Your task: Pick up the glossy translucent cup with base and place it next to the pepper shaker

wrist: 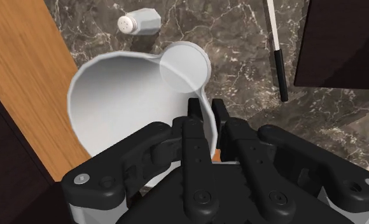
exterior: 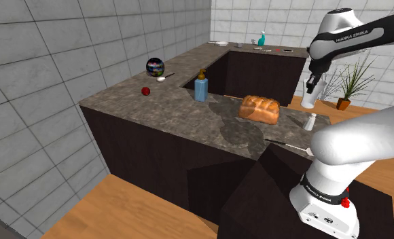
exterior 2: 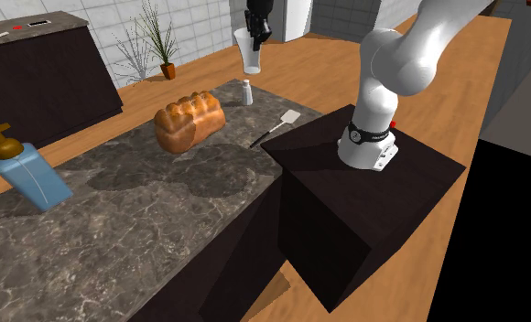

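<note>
A pale translucent cup with a round base hangs in the air, its rim clasped between the black fingers of my gripper. The same cup hangs from the gripper above the far corner of the dark marble counter. Below it stands a small white pepper shaker, which in the wrist view lies just beyond the cup as the shaker. From the shoulder camera, the cup floats a little above and beside the shaker.
A bread loaf sits on the counter near the shaker, a spatula lies by the stand, and a blue soap dispenser stands farther along. A potted plant stands on the wooden floor beyond the counter's edge.
</note>
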Robot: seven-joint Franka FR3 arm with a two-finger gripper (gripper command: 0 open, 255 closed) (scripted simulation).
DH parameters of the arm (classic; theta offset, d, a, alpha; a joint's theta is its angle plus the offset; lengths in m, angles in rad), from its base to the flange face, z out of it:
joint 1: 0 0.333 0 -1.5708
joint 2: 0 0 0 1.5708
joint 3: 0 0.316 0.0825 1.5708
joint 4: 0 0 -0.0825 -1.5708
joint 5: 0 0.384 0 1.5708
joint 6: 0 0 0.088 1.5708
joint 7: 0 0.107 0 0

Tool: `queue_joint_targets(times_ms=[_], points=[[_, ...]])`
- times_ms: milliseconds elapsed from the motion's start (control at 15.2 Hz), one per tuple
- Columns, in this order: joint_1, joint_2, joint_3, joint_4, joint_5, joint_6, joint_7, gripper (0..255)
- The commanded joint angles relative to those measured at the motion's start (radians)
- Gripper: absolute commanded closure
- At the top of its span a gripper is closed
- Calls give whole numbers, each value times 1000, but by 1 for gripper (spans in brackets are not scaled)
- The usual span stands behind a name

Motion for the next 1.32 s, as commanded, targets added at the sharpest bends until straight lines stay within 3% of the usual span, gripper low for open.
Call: queue_joint_targets(times_ms=[0,462,924,1254], points=[[-16,10,-48,19,-16,11,-55,255],[-35,88,-228,120,-35,58,-245,255],[21,215,-444,270,22,110,-457,255],[36,249,-488,244,25,173,-466,255]])
